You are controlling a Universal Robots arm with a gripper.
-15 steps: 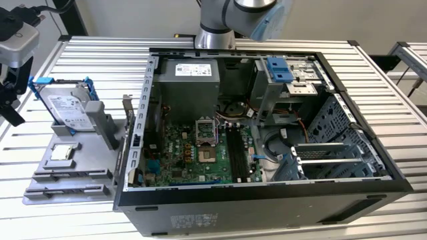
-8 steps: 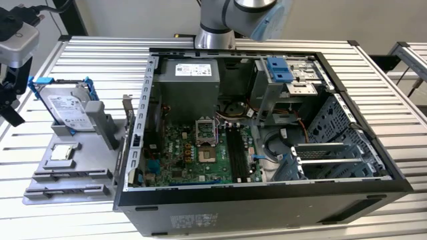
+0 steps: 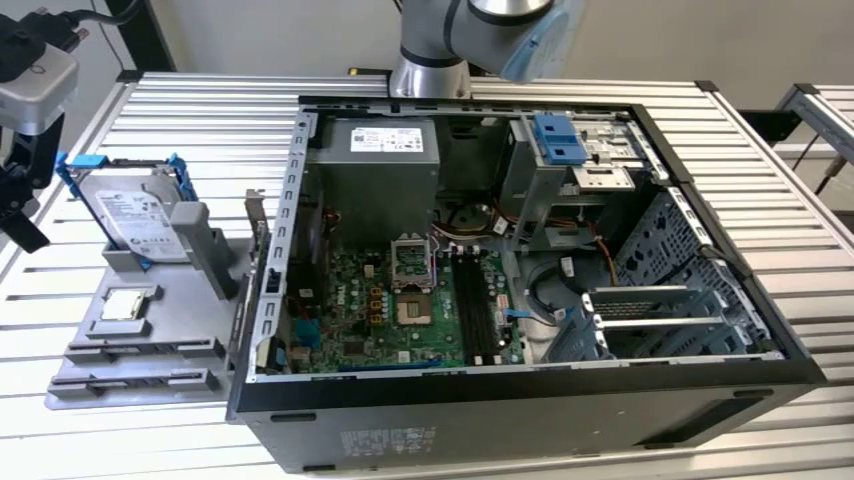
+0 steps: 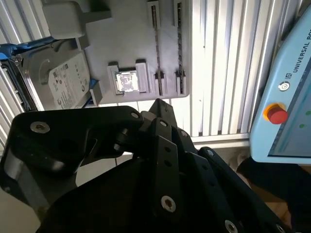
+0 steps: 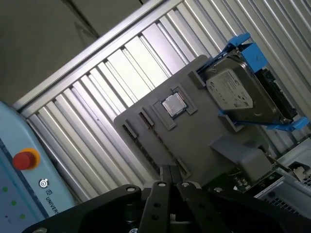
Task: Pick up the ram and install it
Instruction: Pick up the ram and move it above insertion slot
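The black gripper (image 5: 170,168), jaws clenched on nothing, hangs over the grey slotted tray (image 3: 94,345) at the ribbed metal desk's (image 3: 761,140) edge on the exterior view's left. The long, thin dark ram (image 3: 470,300) seems seated in the tray, outside the open black computer case (image 3: 534,400), though I cannot tell for certain.

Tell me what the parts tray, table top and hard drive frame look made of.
Parts tray: matte grey plastic, likely; dull, even surface. Table top: bare metal, probably aluminium; shiny ribbed slats. Hard drive frame: blue plastic, apparently; saturated colour, thin clip-like arms.
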